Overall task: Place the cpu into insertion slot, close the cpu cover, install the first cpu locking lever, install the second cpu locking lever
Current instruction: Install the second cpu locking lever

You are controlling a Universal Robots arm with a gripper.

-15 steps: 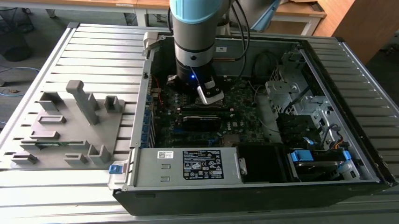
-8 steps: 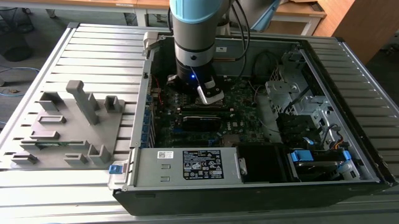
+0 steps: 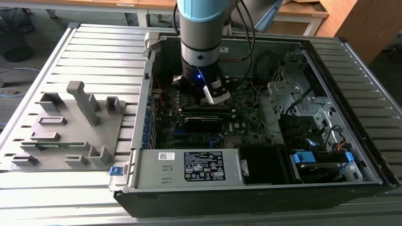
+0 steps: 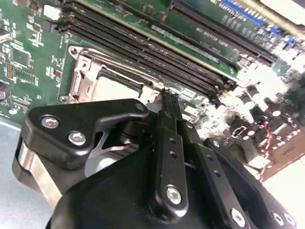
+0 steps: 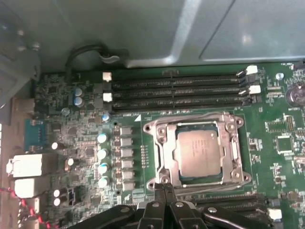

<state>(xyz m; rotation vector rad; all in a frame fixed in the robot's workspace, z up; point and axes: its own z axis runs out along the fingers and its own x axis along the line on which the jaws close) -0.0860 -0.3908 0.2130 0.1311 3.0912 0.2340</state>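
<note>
Grey ribbed metal table (image 3: 94, 56) spans the exterior view, carrying a big open black computer case (image 3: 264, 188) at centre and right, and a grey plastic fixture tray (image 3: 69, 136) at lower left. My blue-and-black arm (image 3: 201, 42) comes down from the top centre into the case. Inside lies the green circuit board (image 5: 86, 138). In the first wrist view, long black memory slots (image 5: 176, 90) run across the upper middle. Right of centre sits the square insertion slot (image 5: 159, 143) with its silvery rim, the thin silvery cpu cover (image 5: 167, 157) lying down around the dull grey cpu (image 5: 198, 152) seated in it. At the bottom edge my gripper (image 5: 164, 188) has its two black fingers pressed together, holding nothing, tips just beside the socket's near rim.
</note>
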